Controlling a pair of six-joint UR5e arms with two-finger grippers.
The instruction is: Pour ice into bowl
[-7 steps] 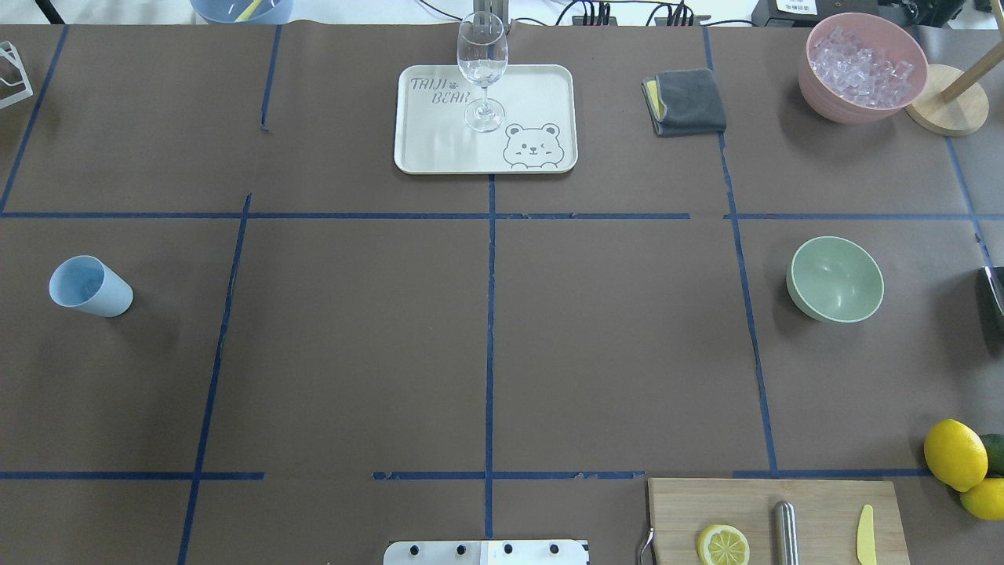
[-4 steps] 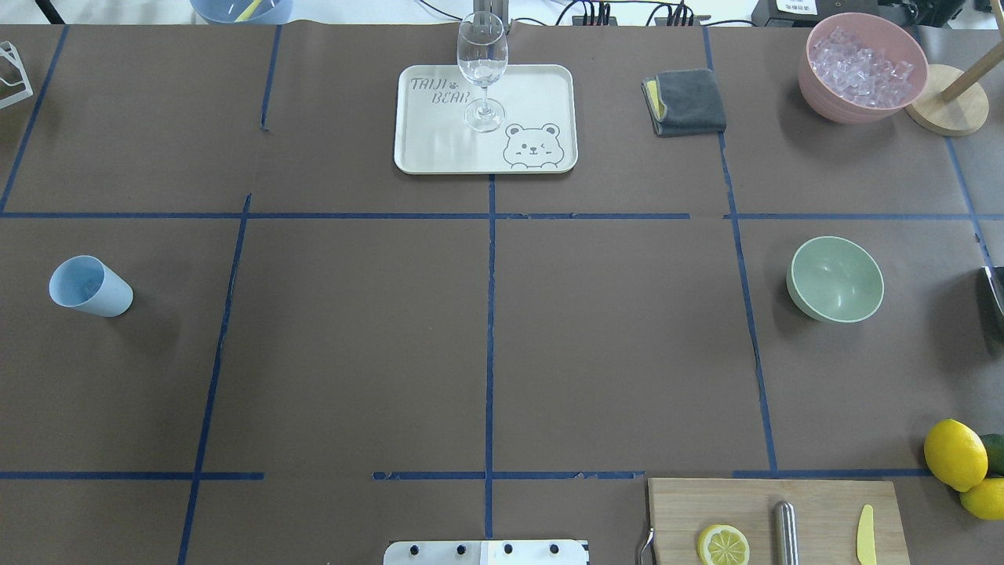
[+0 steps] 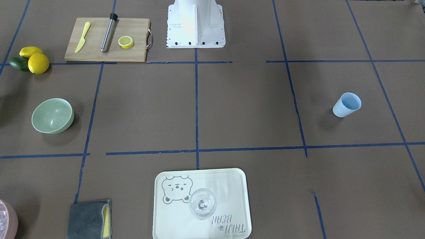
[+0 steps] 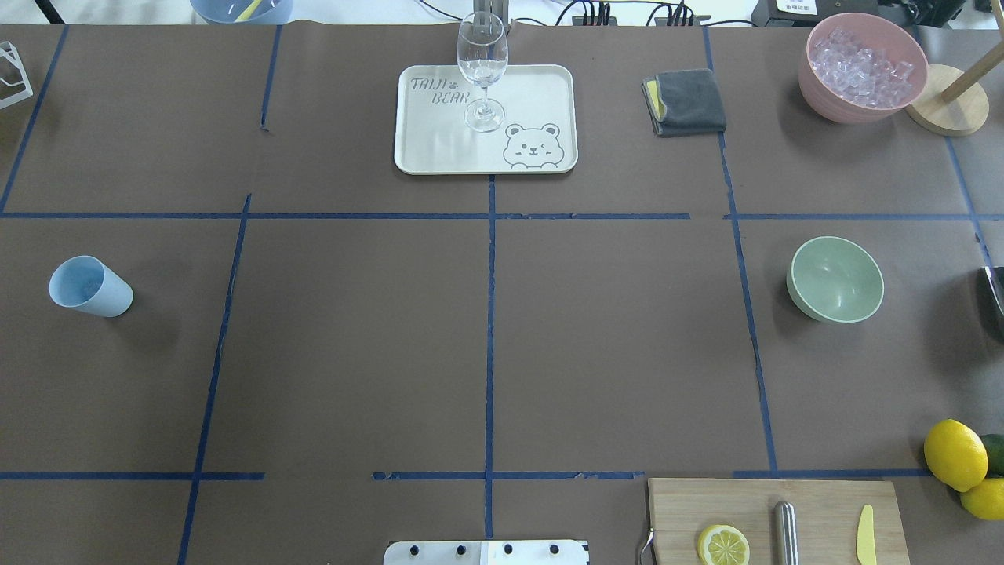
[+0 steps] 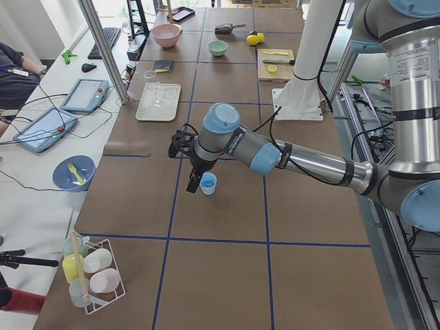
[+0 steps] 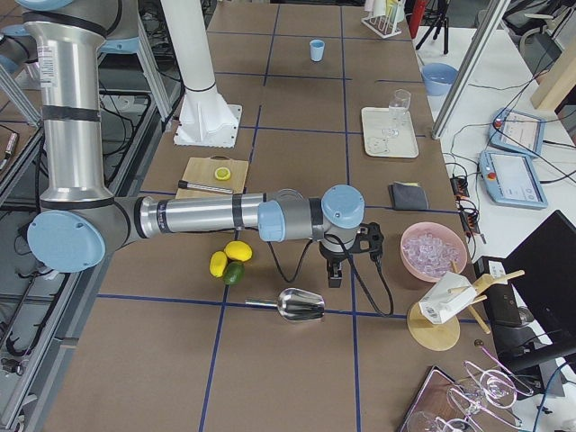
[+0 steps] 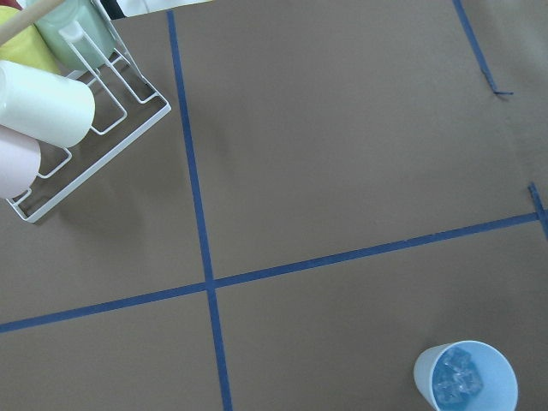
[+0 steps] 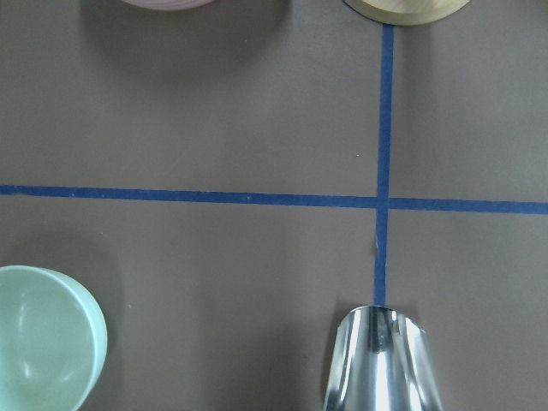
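The light blue cup stands at the table's left; the left wrist view shows the ice, a few small clear cubes, inside it. The sage-green bowl stands empty at the right and also shows in the right wrist view. My left gripper shows only in the exterior left view, close beside the cup; it is open. My right gripper shows only in the exterior right view, low over the table near the bowl's place; it is open.
A pink bowl of ice is at the far right. A tray with a wine glass is at the far middle, a grey cloth beside it. A metal scoop, lemons and a cutting board are near right.
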